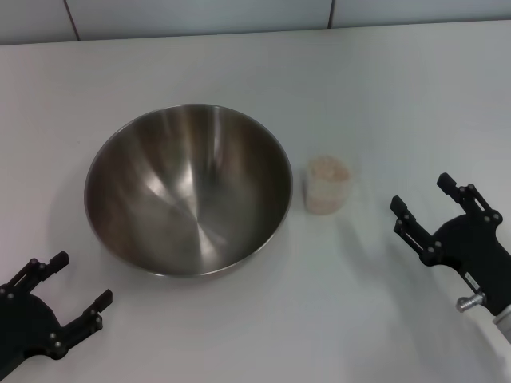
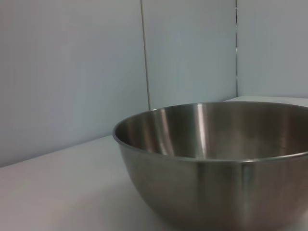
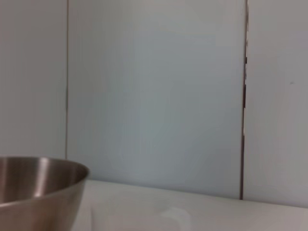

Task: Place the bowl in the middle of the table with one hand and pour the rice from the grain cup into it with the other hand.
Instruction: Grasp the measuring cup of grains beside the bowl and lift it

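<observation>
The bowl (image 1: 189,190) stands empty on the table (image 1: 383,96), a little left of its middle. The grain cup (image 1: 328,185) stands upright just to the right of the bowl, apart from it, filled with the rice (image 1: 328,169). My left gripper (image 1: 80,279) is open and empty near the front left edge, short of the bowl. My right gripper (image 1: 420,193) is open and empty to the right of the cup, a hand's width away. The bowl also shows close in the left wrist view (image 2: 216,163) and at the edge of the right wrist view (image 3: 38,192).
A grey panelled wall (image 1: 239,16) rises behind the table's far edge. White tabletop lies open to the right of the cup and in front of the bowl.
</observation>
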`<action>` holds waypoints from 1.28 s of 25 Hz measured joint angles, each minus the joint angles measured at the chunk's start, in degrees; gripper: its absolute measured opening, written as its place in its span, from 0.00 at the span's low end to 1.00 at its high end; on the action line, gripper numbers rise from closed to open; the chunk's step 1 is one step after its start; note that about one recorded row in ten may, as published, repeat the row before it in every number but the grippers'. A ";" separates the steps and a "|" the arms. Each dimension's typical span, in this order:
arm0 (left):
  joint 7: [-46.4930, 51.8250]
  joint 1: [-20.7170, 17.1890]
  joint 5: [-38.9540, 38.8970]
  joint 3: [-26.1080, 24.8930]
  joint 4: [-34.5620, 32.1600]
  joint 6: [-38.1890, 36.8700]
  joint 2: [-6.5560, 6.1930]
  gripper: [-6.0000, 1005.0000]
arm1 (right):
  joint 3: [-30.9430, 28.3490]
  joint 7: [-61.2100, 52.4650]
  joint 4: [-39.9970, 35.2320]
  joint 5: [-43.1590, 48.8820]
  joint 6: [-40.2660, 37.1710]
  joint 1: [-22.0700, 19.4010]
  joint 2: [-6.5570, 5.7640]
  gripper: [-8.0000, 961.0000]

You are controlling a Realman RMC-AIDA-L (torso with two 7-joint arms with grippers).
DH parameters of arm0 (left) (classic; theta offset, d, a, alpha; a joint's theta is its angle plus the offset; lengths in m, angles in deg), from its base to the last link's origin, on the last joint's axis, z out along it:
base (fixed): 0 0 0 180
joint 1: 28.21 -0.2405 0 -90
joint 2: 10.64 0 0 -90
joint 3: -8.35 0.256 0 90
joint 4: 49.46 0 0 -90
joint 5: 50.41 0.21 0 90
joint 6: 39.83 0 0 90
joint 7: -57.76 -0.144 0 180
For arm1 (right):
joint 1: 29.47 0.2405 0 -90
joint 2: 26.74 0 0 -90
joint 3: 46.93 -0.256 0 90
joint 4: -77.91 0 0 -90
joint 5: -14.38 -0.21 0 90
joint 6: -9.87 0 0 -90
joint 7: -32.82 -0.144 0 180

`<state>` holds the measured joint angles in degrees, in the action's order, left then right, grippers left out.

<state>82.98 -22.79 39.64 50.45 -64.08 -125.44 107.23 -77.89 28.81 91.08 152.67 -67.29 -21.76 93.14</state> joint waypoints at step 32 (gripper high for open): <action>-0.02 -0.50 0.04 0.08 -0.07 -0.62 -0.12 0.83 | -0.73 5.14 3.36 -4.20 10.66 6.61 0.00 0.79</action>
<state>82.97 -23.29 39.68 50.53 -64.14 -126.06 107.12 -78.63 33.95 94.43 148.47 -56.63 -15.14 93.14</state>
